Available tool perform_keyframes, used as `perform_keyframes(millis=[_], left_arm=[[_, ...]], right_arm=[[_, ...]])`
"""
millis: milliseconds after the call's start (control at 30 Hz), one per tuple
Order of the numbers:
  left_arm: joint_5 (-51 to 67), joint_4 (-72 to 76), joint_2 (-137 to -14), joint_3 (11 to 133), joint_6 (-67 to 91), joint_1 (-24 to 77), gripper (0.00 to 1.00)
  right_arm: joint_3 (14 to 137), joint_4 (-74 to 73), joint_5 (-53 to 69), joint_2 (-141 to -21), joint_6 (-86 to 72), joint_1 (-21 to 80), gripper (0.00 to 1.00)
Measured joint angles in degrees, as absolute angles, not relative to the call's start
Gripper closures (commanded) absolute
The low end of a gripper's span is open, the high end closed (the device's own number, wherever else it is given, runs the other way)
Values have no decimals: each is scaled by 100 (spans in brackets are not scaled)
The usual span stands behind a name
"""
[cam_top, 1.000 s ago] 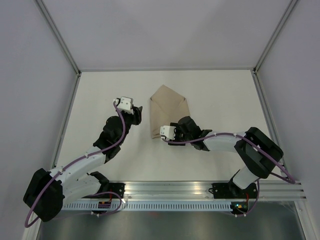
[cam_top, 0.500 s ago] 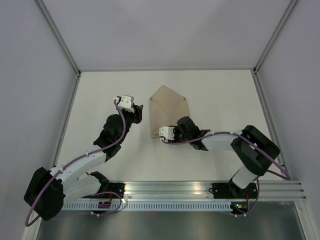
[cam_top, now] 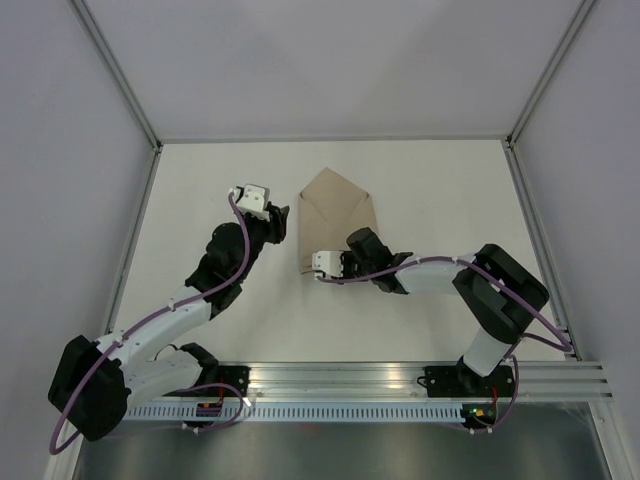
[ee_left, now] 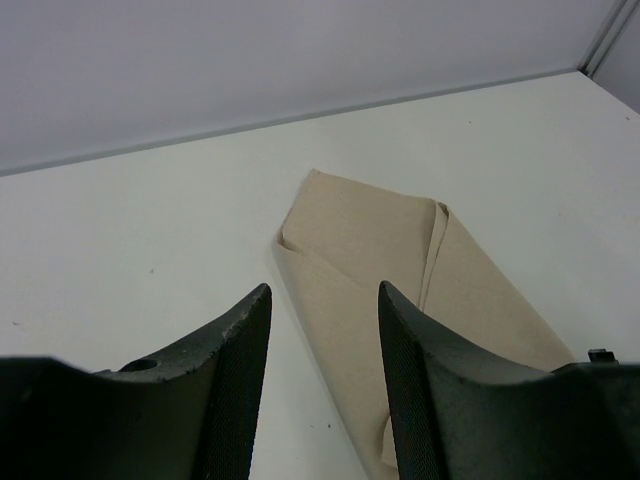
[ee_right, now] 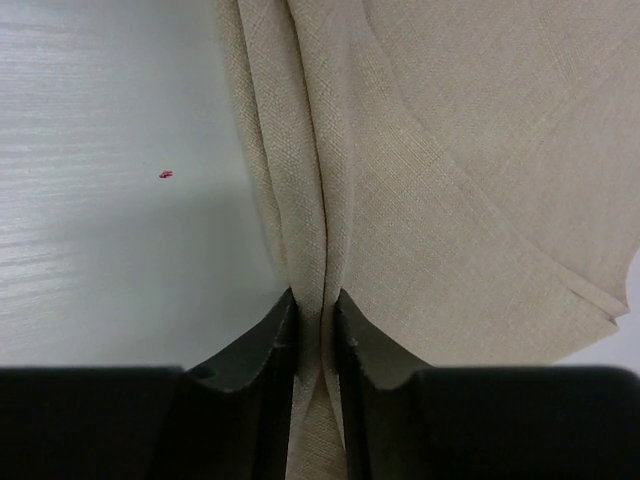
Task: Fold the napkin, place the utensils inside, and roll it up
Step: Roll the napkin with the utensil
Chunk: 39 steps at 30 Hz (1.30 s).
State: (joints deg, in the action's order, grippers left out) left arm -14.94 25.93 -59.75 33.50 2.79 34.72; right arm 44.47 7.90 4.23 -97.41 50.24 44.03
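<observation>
At the napkin's (cam_top: pixel 338 220) near edge, right pincer (ee_right: pixel 315 330) pinches a fold — rolling probably next — left pincer (ee_left: pixel 322 330) gapes empty.

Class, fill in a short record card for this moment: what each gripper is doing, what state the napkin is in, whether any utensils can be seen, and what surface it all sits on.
napkin: folded into a pointed envelope shape, lying flat
right gripper: shut on a pinched ridge of the napkin's near edge
left gripper: open, holding nothing, just left of the napkin
utensils: none visible in any view
table: white, walled on three sides
</observation>
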Motion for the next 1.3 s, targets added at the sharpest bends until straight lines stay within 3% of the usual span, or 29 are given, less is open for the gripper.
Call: perform_keyframes(millis=[400,833,1300], left_arm=[[-1426,3107,-5413,3035,226,3472,53],[-989,4209,-5050,2349,-401,3483,50],[-812,3245,-5275,2832,-1892,4591,46]], right_arm=[[4814,16,738,-9802,5035,4268,87],[6331,-1944,2071,-10547,4928,3566,90],[7850,-3736,3044,-11528,5004,3157,92]])
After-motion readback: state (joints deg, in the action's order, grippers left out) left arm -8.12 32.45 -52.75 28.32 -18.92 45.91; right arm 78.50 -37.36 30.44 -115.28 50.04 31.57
